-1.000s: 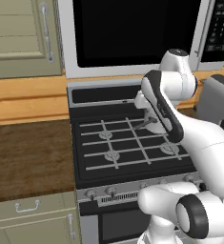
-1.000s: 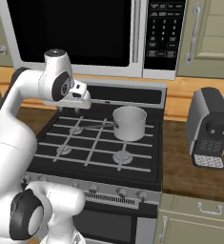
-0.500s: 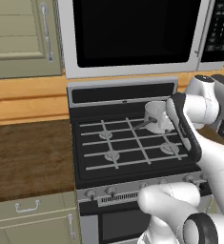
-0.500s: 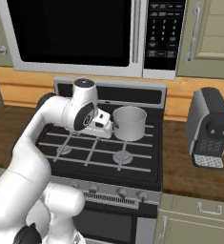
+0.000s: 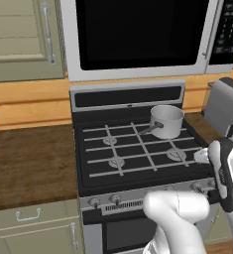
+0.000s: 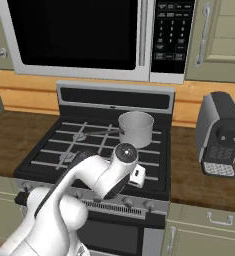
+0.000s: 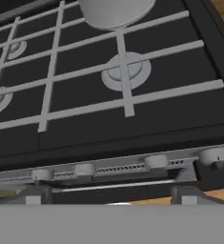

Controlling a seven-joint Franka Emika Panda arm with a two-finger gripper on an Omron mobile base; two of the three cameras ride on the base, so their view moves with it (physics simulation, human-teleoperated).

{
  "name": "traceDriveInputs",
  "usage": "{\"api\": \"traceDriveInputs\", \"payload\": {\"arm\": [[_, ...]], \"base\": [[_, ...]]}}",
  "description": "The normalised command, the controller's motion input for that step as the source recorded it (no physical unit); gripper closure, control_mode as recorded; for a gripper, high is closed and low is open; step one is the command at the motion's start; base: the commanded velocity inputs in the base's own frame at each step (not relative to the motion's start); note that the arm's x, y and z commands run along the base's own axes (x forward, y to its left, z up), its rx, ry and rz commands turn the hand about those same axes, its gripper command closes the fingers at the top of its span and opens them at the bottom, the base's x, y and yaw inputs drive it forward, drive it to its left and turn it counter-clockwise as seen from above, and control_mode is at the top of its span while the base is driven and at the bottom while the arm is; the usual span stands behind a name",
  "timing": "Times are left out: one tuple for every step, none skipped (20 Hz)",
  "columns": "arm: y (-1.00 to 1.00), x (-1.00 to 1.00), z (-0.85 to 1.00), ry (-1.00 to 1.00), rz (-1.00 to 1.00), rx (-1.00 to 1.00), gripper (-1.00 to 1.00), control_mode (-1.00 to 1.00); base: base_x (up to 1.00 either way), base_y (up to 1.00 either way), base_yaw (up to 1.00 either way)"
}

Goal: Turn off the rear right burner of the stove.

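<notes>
1. here the wide black gas stove with pale grey grate bars point(image 5: 138, 149) stands under the silver microwave with a black window point(image 5: 138, 34).
2. a grey metal saucepan point(image 6: 135, 128) sits on the rear right burner.
3. the two-finger gripper point(image 7: 108, 193) hangs low before the small silver front knobs point(image 7: 156, 161), probably to reach one; whether it is open, i cannot tell.

Kitchen: stove point(image 5: 138, 149), microwave point(image 5: 138, 34), wooden counter point(image 5: 29, 163).
</notes>
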Motion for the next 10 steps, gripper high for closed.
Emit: {"api": "traceDriveInputs", "payload": {"arm": [[-1.00,-0.08,-0.78,-0.30,0.00,0.05,-1.00,-1.00],[-0.89,0.00,-0.64,-0.33,0.00,0.00,-1.00,-1.00],[-0.74,0.00,-0.63,-0.31,0.04,0.00,-1.00,-1.00],[-0.64,0.00,-0.58,-0.30,0.06,0.00,-1.00,-1.00],[-0.56,0.00,-0.54,-0.31,0.06,0.00,-1.00,-1.00],[-0.49,0.00,-0.55,-0.29,0.09,-0.02,-1.00,-1.00],[-0.39,0.00,-0.51,-0.29,0.15,-0.06,-1.00,-1.00],[-0.28,0.00,-0.50,-0.31,0.18,-0.10,-1.00,-1.00],[-0.16,0.00,-0.51,-0.33,0.19,-0.15,-1.00,-1.00],[-0.06,0.00,-0.58,-0.32,0.19,-0.21,-1.00,-1.00]], "base": [[0.00,0.00,0.00],[0.00,0.00,0.00],[0.00,0.00,0.00],[0.00,0.00,0.00],[0.00,0.00,0.00],[0.00,0.00,0.00],[0.00,0.00,0.00],[0.00,0.00,0.00],[0.00,0.00,0.00],[0.00,0.00,0.00]]}}
